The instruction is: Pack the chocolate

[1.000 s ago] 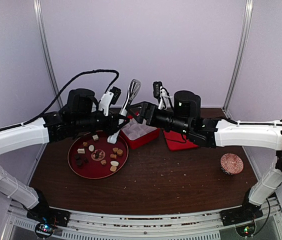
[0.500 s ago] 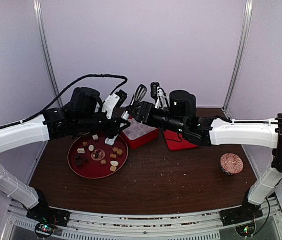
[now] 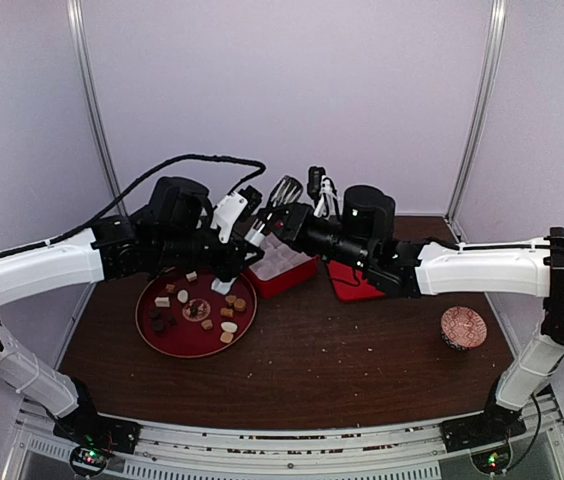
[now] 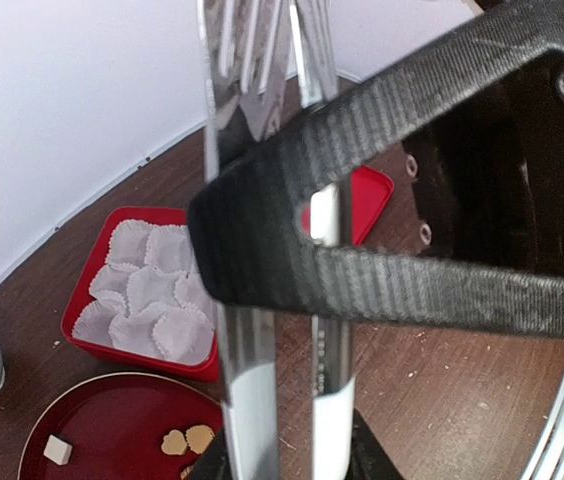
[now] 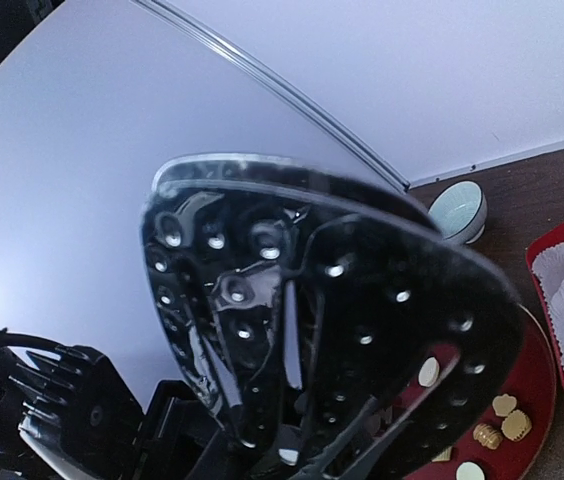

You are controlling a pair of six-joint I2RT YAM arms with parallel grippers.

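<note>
Tongs [image 4: 252,370] clamped in left gripper [image 3: 245,222] above red box [image 4: 77,310] of paper cups [image 4: 147,290]; right gripper [image 3: 287,218] beside, state indiscernible

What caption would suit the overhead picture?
Left gripper grips metal tongs near a red box; chocolates lie on a red plate.

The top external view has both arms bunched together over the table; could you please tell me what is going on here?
The left gripper holds the silver metal tongs upright. The right gripper has its fingers around the tongs' arms, though whether it is clamped is unclear. The small brown, tan and cream chocolate pieces lie on the round red plate. No chocolate shows in the white paper cups of the red box.
</note>
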